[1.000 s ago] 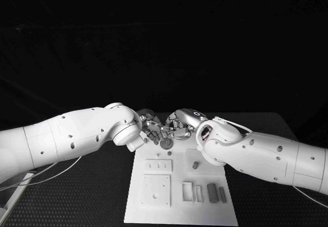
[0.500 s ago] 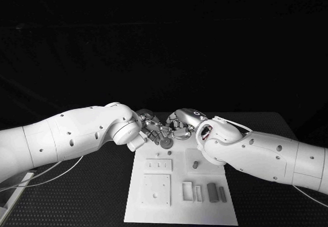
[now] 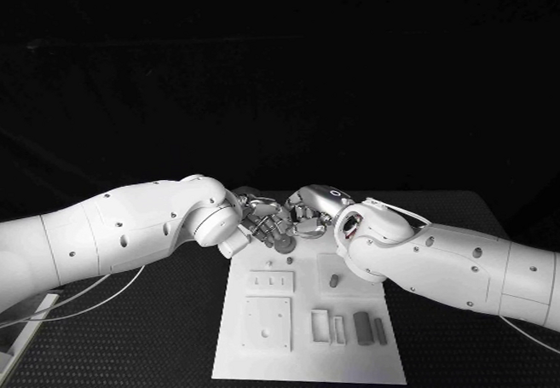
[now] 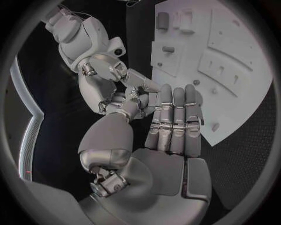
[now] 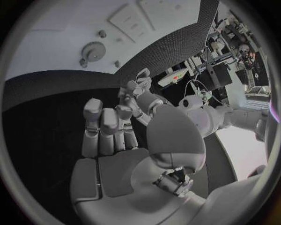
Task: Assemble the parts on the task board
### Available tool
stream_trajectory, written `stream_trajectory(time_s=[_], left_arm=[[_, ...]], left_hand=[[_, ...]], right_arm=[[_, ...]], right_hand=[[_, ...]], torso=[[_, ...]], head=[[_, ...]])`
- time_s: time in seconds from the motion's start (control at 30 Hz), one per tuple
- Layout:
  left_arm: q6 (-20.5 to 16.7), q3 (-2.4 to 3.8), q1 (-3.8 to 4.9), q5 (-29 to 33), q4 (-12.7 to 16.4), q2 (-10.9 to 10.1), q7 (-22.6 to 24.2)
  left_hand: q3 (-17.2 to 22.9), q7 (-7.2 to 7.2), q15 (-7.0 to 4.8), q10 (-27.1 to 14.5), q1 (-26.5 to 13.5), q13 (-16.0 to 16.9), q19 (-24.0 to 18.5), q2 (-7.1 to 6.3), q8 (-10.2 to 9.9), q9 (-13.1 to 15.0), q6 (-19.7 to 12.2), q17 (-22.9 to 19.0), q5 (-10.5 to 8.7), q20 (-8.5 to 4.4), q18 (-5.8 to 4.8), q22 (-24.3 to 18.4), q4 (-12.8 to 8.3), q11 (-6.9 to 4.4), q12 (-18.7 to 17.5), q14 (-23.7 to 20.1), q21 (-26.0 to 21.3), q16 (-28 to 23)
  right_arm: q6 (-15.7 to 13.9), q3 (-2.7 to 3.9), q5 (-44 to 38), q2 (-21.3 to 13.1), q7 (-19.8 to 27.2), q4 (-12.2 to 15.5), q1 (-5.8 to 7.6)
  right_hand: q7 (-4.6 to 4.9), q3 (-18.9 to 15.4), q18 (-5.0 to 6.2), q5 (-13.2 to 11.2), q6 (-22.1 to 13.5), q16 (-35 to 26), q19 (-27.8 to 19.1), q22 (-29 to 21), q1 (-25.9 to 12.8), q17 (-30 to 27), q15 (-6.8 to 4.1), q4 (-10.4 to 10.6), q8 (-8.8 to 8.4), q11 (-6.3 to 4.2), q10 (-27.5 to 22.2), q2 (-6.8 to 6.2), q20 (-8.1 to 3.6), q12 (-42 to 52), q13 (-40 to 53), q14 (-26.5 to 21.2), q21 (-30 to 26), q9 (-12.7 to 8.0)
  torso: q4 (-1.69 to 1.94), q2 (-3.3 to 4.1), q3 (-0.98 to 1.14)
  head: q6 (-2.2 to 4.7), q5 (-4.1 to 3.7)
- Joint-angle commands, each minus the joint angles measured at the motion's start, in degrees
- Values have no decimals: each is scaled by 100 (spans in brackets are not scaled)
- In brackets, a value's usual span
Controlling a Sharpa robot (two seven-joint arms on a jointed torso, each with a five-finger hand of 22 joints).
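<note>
1. Both arms reach in over the far end of the white board [image 3: 360, 362], which lies lengthwise down the middle of the black table [image 3: 138, 352]

2. The left hand [image 3: 259, 222] and the right hand [image 3: 308, 217] sit knuckle to knuckle above the board's far edge, close enough that their fingertips look like they meet

3. Left hand: in its own wrist view the fingers [image 4: 174, 123] are stretched out straight, side by side, over the board's edge, with the thumb bent across toward the other hand's fingertips. I can't make out anything held in it, so can't tell if it's gripping something or just touching

4. Right hand: the fingers [image 5: 102, 124] are half curled, the palm looks bare, and the thumb reaches out toward the left hand. Whether a small piece is pinched at the tips, can't tell either

5. A round gear [image 3: 283, 243] sits at the board's far end, right under the two hands; the right wrist view shows it lying flat on the white surface [image 5: 91, 49]

6. A small dark peg [image 3: 335, 282] stands near the middle of the board, beside the right forearm

7. Closer to the robot, a row of grey blocks [image 3: 362, 328] sits along the right side, next to a raised square plate [image 3: 268, 324] on the left
</note>
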Motion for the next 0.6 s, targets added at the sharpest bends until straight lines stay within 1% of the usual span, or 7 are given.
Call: stream_trajectory(time_s=[0.03, 0.17, 0.3, 0.53, 0.6], left_arm=[[-6, 35, 22, 254, 73, 69, 363], [15, 34, 21, 217, 69, 58, 375], [50, 34, 21, 199, 81, 58, 398], [84, 34, 21, 193, 86, 61, 427], [78, 33, 21, 185, 86, 60, 450]], left_hand=[[151, -24, -10, 135, -51, 13, 47, 32, 10, 9, 73, 11, -40, 1, 29, 22, -133, -84, -25, 62, 10, -17], [196, -42, -18, 162, -62, 30, 67, 64, 39, 39, 107, 21, -66, -6, 32, 48, -175, -96, -10, 83, 18, -5], [217, -46, -22, 168, -59, 38, 72, 66, 45, 52, 110, 27, -91, -9, 33, 62, -193, -99, -7, 90, 19, 0], [239, -46, -23, 166, -49, 44, 71, 38, 47, 65, 104, 30, -123, -10, 31, 75, -202, -99, -8, 89, 16, -1], [250, -48, -23, 168, -39, 46, 73, 33, 49, 70, 105, 32, -130, -12, 31, 80, -202, -100, -8, 90, 17, 0]], right_arm=[[126, -11, 12, 37, 120, 34, -32], [116, -11, 37, 22, 120, 27, -33], [117, -11, 38, 16, 107, 7, -34], [138, -11, 54, 21, 94, -15, -35], [129, -11, 93, 20, 99, -31, -35]], right_hand=[[269, 28, 396, 11, 314, -23, 10, 27, -7, -9, -35, -3, 30, 6, 40, 43, -40, -20, -7, 14, 12, 8], [265, 26, 396, 11, 294, -38, 2, 24, -29, -15, -35, -3, 11, 5, 30, 11, -34, -35, -13, 4, 3, 3], [262, 28, 396, 11, 293, -41, 0, 23, -32, -16, -36, -2, 7, 3, 28, 6, -32, -39, -15, 3, 1, 2], [260, 26, 396, 11, 293, -46, 0, 21, -51, -18, -38, 3, 2, 1, 26, 0, -27, -45, -18, 0, -2, 2], [256, 16, 396, 10, 284, -52, -2, 20, -83, -19, -41, 4, -8, -3, 20, -28, -20, -53, -21, -4, -5, 0]], torso=[[-4, -1, -1], [-2, -1, -1], [0, -1, -3], [0, -2, -3], [1, -1, -2]], head=[[-6, -6], [-11, -12], [-15, -20], [-11, -26], [-12, -27]])
